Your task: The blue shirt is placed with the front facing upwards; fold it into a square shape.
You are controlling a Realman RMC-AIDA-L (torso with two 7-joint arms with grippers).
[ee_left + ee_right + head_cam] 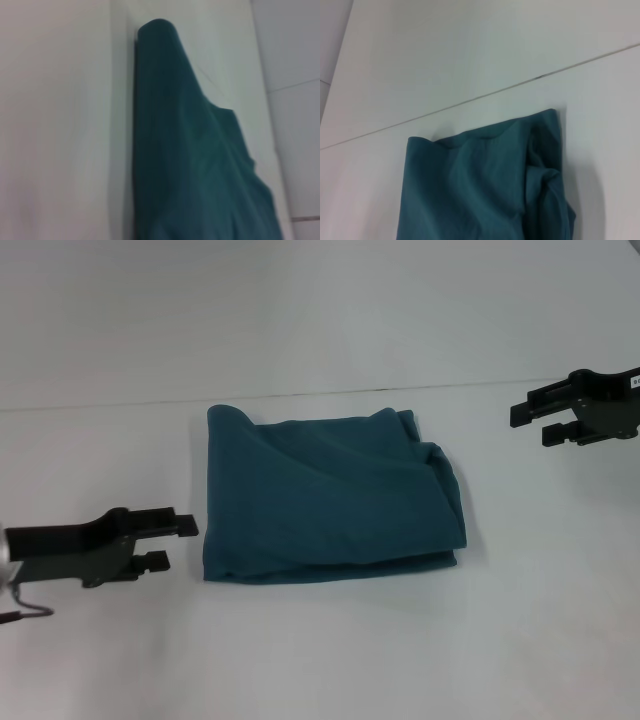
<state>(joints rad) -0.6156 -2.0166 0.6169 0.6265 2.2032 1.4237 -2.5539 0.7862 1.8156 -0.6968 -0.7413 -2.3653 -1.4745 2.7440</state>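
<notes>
1. The dark teal-blue cotton shirt (pixel 330 498) lies folded into a rough, nearly square bundle on the plain white table (pixel 320 660), about midway between the two arms.
2. Only plain teal fabric faces up; no print or collar can be seen on the bundle.
3. The edge of the shirt nearest the robot's left arm is straight and tidy, and the corner farthest from the robot on that side stands slightly raised.
4. The side of the shirt nearest the robot's right arm is bunched, with soft rounded folds and layered edges showing towards the far corner.
5. Diagonal creases run across the top surface of the shirt.
6. The left black gripper (pixel 172 543) hovers just beside the shirt's left edge, towards the corner nearest the robot, without touching the cloth. Its two fingers are spread with a clear gap between them, and nothing sits in that gap.
7. The right black gripper (pixel 538 424) hangs well apart from the shirt, off its right side and level with its far edge. Its fingers are likewise apart and hold nothing.
8. A thin dark seam line (pixel 120 405) crosses the table just beyond the shirt's far edge.
9. In the left wrist view the shirt (pixel 190 160) appears along its straight edge, and in the right wrist view the shirt (pixel 480 185) shows its far edge and the bunched folds.
</notes>
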